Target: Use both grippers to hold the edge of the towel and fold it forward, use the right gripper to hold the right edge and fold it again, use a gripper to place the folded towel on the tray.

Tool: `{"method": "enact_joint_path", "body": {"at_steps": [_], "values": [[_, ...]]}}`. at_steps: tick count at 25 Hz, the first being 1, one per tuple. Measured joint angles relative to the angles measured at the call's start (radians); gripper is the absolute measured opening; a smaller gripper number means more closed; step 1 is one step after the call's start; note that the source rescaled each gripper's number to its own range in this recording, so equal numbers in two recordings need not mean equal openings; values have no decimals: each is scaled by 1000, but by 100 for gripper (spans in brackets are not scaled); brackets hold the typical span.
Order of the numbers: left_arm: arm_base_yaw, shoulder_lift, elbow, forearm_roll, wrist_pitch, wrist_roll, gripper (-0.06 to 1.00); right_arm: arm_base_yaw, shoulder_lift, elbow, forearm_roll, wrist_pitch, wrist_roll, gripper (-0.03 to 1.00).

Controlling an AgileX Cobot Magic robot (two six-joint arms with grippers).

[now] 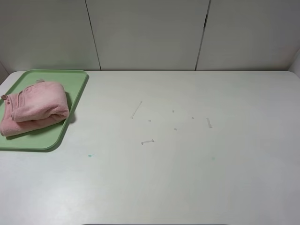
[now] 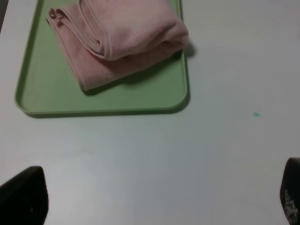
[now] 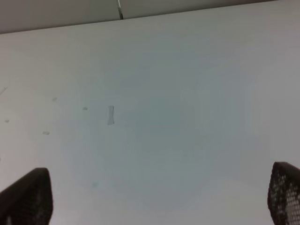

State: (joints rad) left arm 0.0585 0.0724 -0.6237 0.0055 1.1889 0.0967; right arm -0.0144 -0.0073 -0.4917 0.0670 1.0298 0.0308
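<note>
A folded pink towel (image 1: 33, 107) lies on the green tray (image 1: 70, 101) at the far left of the white table. It also shows in the left wrist view (image 2: 119, 40), resting on the tray (image 2: 140, 96). Neither arm shows in the exterior high view. My left gripper (image 2: 159, 199) is open and empty, hovering over bare table short of the tray; only its dark fingertips (image 2: 26, 194) show. My right gripper (image 3: 159, 199) is open and empty over bare table, with only its fingertips (image 3: 28, 197) in view.
The white table (image 1: 187, 164) carries small scuff marks (image 1: 147, 141) near its middle and a tiny green speck (image 1: 89, 155). Grey wall panels (image 1: 150, 33) stand behind its far edge.
</note>
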Motion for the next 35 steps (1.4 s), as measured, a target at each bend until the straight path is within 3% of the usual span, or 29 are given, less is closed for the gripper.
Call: {"method": "enact_joint_path", "body": {"at_steps": [6, 14, 35], "values": [[-33, -70, 37, 15, -33, 0, 100, 0, 0, 0, 0, 0, 0, 100], [-67, -81, 133, -25, -121, -1, 100, 0, 0, 0, 0, 0, 0, 100], [-91, -81, 134, -27, -122, 5, 100, 0, 0, 0, 0, 0, 0, 100]]}}
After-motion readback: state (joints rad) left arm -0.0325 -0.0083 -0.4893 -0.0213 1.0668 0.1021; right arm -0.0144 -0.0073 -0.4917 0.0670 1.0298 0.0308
